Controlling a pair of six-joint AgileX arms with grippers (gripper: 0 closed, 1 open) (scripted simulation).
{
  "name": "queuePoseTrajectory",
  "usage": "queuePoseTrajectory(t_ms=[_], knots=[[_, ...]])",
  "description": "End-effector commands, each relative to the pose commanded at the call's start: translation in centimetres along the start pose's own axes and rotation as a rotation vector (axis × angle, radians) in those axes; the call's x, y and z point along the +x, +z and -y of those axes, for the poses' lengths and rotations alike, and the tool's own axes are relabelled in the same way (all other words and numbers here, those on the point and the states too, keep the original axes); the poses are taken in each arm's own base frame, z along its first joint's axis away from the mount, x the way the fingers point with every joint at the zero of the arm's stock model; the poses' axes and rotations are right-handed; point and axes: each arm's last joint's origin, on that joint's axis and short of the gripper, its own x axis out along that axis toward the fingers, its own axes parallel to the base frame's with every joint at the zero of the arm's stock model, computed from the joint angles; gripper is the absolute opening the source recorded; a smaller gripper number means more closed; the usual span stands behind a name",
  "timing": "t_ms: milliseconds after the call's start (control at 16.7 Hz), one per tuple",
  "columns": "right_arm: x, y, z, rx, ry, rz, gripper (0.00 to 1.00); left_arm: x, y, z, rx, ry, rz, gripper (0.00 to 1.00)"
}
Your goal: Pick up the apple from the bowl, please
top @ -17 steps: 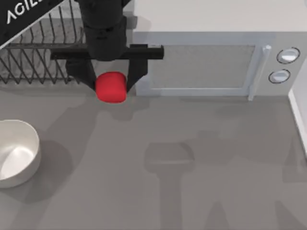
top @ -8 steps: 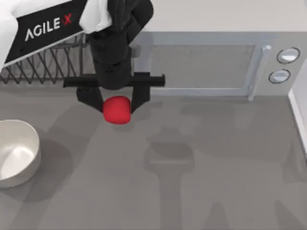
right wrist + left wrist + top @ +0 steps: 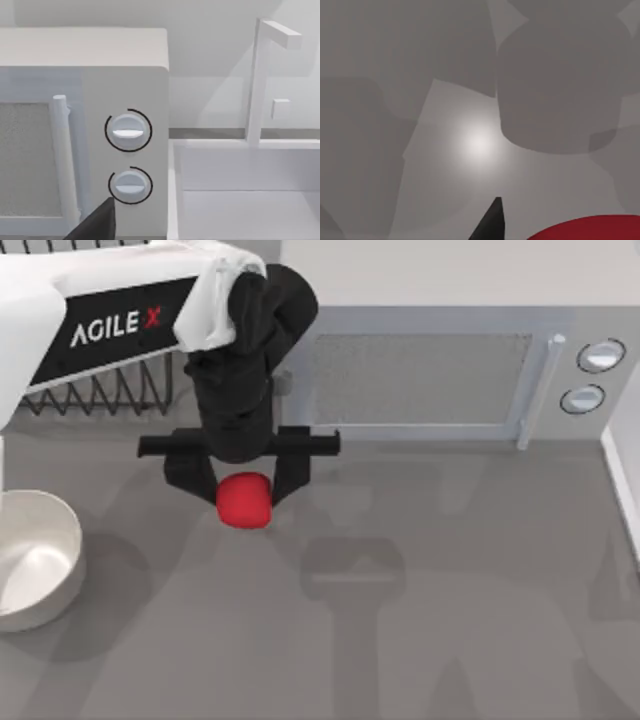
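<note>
1. Top view: the left gripper (image 3: pixel 244 483) is seen above the grey table (image 3: pixel 450 600), in front of the microwave (image 3: pixel 430 370), with its two black fingers (image 3: pixel 189 480) clamped on either side of the apple (image 3: pixel 244 501). The apple is held clear of the bowl (image 3: pixel 35 555), which stands well apart at the table's left edge with its pale inside bare. A wire dish rack (image 3: pixel 100 395) is seen behind the left arm.
2. Left wrist view: the red curve of the apple (image 3: pixel 590 229) is shown at the frame's edge beside a black fingertip (image 3: pixel 490 222), with shadowed table surface (image 3: pixel 445 100) beyond.
3. Right wrist view: the microwave's two dials (image 3: pixel 128 131) and door handle (image 3: pixel 64 160) are faced, with a white sink (image 3: pixel 240 200) beside them. A dark finger (image 3: pixel 97 225) of the right gripper is seen; whether that gripper is open or closed cannot be told.
</note>
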Motion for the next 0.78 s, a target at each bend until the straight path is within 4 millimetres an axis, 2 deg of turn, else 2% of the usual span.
queuePoseTrajectory(t_ms=[780], knots=[[0.00, 0.00, 0.00, 0.000, 0.000, 0.000, 1.00, 0.00, 0.00, 0.00, 0.000, 0.000, 0.000, 0.98]])
